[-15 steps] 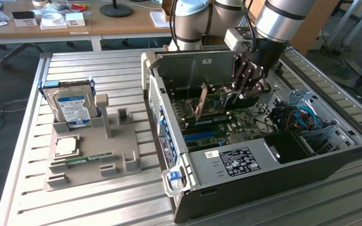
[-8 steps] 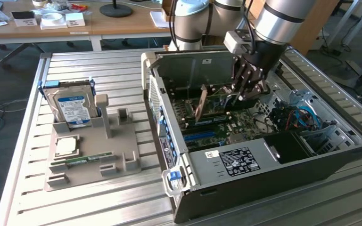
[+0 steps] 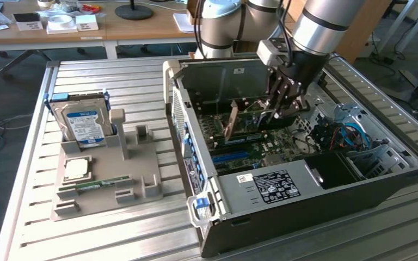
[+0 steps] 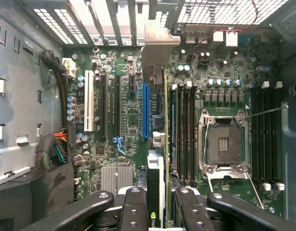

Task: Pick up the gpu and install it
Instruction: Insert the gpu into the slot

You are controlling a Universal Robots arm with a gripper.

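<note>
— State of the claw (image 3: 282, 111)?
— Clenched on the graphics card (image 3: 247, 119). Grips it by both faces and holds it upright on its long edge, inside the open computer case (image 3: 303, 217).
— Place of the card inside the case?
— Over the motherboard (image 3: 241, 149), toward twelve o'clock of the case in the exterior view, near the rear wall. Hangs under the arm (image 3: 318, 27), at about one o'clock from the card.
— Seated in a slot?
— Not possible to tell. In the wrist view appears edge-on, as a thin line between the two fingers (image 4: 133, 207), with the silver bracket (image 4: 157, 43) at the far end, near the rear vents. Runs parallel to the long blue slot (image 4: 146, 110) and just beside it, between this slot and the black memory slots (image 4: 186, 134). Touching the board or apart from it: cannot say.
— Other parts on the board?
— A processor socket (image 4: 224, 144) with a metal frame, beyond the memory slots. Also a white slot (image 4: 90, 106), on the other side of the blue one.
— And outside the case?
— At nine o'clock of the case, a grey holder (image 3: 100, 204) on the slatted metal table (image 3: 122, 239). Carries a hard drive (image 3: 84, 124) with a blue-and-white label, standing at the holder's twelve o'clock end; a square processor chip (image 3: 77, 168) lying flat at six o'clock from the drive; a narrow green memory stick (image 3: 104, 184) at five o'clock from the chip, near it. All well apart from the claw.
— Behind the table?
— A wooden desk (image 3: 107, 30) at twelve o'clock, with small white boxes (image 3: 63, 23) on it.
</note>
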